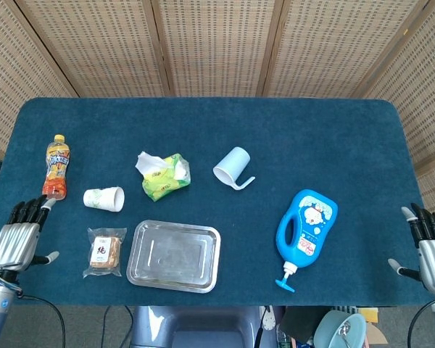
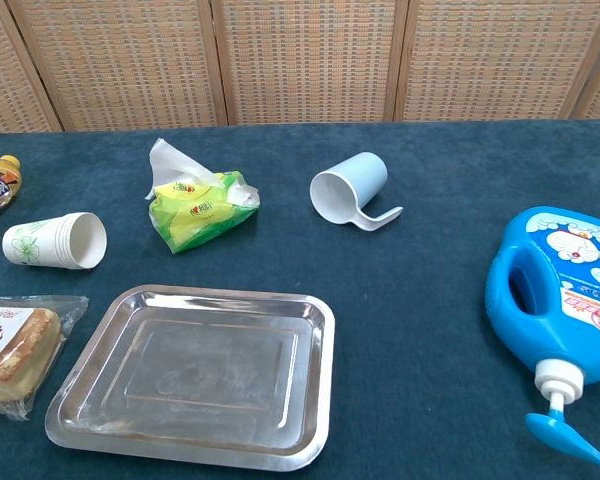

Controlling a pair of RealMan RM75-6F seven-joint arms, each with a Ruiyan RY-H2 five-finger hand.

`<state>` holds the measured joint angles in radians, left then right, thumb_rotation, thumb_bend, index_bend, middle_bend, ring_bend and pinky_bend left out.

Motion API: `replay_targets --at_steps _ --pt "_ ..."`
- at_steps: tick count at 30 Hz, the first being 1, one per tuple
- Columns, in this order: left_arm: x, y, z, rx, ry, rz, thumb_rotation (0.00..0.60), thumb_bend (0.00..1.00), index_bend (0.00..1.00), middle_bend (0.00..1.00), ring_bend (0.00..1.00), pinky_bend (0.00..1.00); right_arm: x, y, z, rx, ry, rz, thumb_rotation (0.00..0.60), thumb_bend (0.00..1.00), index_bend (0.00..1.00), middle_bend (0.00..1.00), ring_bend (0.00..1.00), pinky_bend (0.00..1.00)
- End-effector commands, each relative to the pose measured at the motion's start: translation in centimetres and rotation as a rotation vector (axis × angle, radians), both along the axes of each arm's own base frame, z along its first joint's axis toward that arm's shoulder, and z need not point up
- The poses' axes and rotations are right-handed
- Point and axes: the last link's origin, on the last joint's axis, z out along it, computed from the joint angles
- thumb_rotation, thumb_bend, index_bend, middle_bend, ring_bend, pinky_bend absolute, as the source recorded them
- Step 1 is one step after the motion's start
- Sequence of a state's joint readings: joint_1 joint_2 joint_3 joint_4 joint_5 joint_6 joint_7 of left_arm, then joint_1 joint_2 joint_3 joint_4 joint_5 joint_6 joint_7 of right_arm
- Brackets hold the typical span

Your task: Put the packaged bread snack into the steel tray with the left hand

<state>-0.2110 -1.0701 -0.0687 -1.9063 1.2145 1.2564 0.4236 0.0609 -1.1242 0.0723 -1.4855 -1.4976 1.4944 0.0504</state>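
Observation:
The packaged bread snack (image 1: 104,252) (image 2: 13,353) lies flat in clear wrap near the table's front left, just left of the empty steel tray (image 1: 175,256) (image 2: 195,377). My left hand (image 1: 18,240) hovers over the table's left edge, left of the snack and apart from it, fingers spread and holding nothing. My right hand (image 1: 431,249) is at the far right edge, fingers apart, empty. Neither hand appears in the chest view.
A paper cup (image 1: 104,199) lies on its side behind the snack. An orange drink bottle (image 1: 56,167), a green tissue pack (image 1: 163,175), a tipped pale blue mug (image 1: 232,168) and a blue pump bottle (image 1: 304,230) lie on the blue cloth.

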Motion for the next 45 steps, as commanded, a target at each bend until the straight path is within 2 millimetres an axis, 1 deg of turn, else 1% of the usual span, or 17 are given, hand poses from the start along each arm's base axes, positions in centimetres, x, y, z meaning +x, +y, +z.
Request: replay_targets --at_steps 1,5,9,10,12,13,14,16,22,25,28,31,36,40,45 --pt "0.3 0.3 -1.3 -0.039 -0.022 0.016 0.6 0.1 0.0 0.0 0.0 0.0 -0.1 0.1 0.1 -0.005 -0.005 0.006 0.6 0.08 0.0 0.0 0.0 0.0" --pt "0.3 0.7 -2.5 -0.062 -0.041 0.028 0.6 0.1 0.0 0.0 0.0 0.0 -0.5 0.3 0.2 -0.008 -0.011 0.008 0.6 0.08 0.0 0.0 0.0 0.0" --pt "0.3 1.2 -4.2 -0.11 -0.066 0.046 0.6 0.11 0.0 0.0 0.0 0.0 -0.9 0.4 0.1 -0.003 -0.016 0.006 0.6 0.08 0.0 0.0 0.0 0.0" --pt "0.4 1.4 -4.9 -0.132 -0.074 0.053 0.6 0.11 0.0 0.0 0.0 0.0 -1.1 0.5 0.2 -0.004 -0.014 0.005 0.6 0.08 0.0 0.0 0.0 0.0" --pt "0.8 1.6 -5.7 -0.153 -0.1 0.061 0.6 0.11 0.0 0.0 0.0 0.0 -1.3 0.5 0.3 -0.012 -0.018 0.008 0.6 0.08 0.0 0.0 0.0 0.0" --pt "1.1 1.5 -6.1 -0.161 -0.116 0.066 0.6 0.11 0.0 0.0 0.0 0.0 -1.3 0.5 0.4 -0.018 -0.021 0.01 0.6 0.08 0.0 0.0 0.0 0.0" --pt "1.8 1.1 -7.0 -0.187 -0.161 0.072 0.6 0.11 0.0 0.0 0.0 0.0 -1.4 0.3 0.7 -0.035 -0.026 0.014 0.6 0.08 0.0 0.0 0.0 0.0" --pt "2.5 0.7 -7.6 -0.198 -0.187 0.071 0.6 0.11 0.0 0.0 0.0 0.0 -1.6 0.2 0.7 -0.043 -0.034 0.024 0.6 0.08 0.0 0.0 0.0 0.0" --pt "3.9 -0.2 -8.5 -0.231 -0.216 0.054 0.6 0.11 0.0 0.0 0.0 0.0 -1.7 -0.3 0.6 -0.043 -0.052 0.048 0.6 0.08 0.0 0.0 0.0 0.0" --pt "3.9 -0.6 -8.7 -0.238 -0.211 0.065 0.6 0.11 0.0 0.0 0.0 0.0 -1.8 -0.3 0.7 -0.057 -0.043 0.054 0.6 0.08 0.0 0.0 0.0 0.0" --pt "3.4 -1.3 -8.7 -0.237 -0.201 0.09 0.6 0.11 0.0 0.0 0.0 0.0 -1.7 -0.1 0.9 -0.07 -0.044 0.06 0.6 0.08 0.0 0.0 0.0 0.0" --pt "3.1 -1.6 -8.7 -0.239 -0.205 0.098 0.6 0.11 0.0 0.0 0.0 0.0 -1.6 0.0 1.1 -0.072 -0.052 0.068 0.6 0.08 0.0 0.0 0.0 0.0" --pt "2.5 -1.7 -8.9 -0.243 -0.206 0.111 0.6 0.11 0.0 0.0 0.0 0.0 -1.3 0.2 0.9 -0.077 -0.056 0.082 0.6 0.08 0.0 0.0 0.0 0.0" --pt "2.0 -1.4 -8.5 -0.226 -0.203 0.112 0.6 0.12 0.0 0.0 0.0 0.0 -1.3 0.5 0.9 -0.079 -0.051 0.086 0.6 0.08 0.0 0.0 0.0 0.0" --pt "1.3 -1.0 -8.2 -0.205 -0.178 0.118 0.6 0.18 0.0 0.0 0.0 0.0 -1.4 0.7 1.1 -0.09 -0.054 0.08 0.6 0.08 0.0 0.0 0.0 0.0"
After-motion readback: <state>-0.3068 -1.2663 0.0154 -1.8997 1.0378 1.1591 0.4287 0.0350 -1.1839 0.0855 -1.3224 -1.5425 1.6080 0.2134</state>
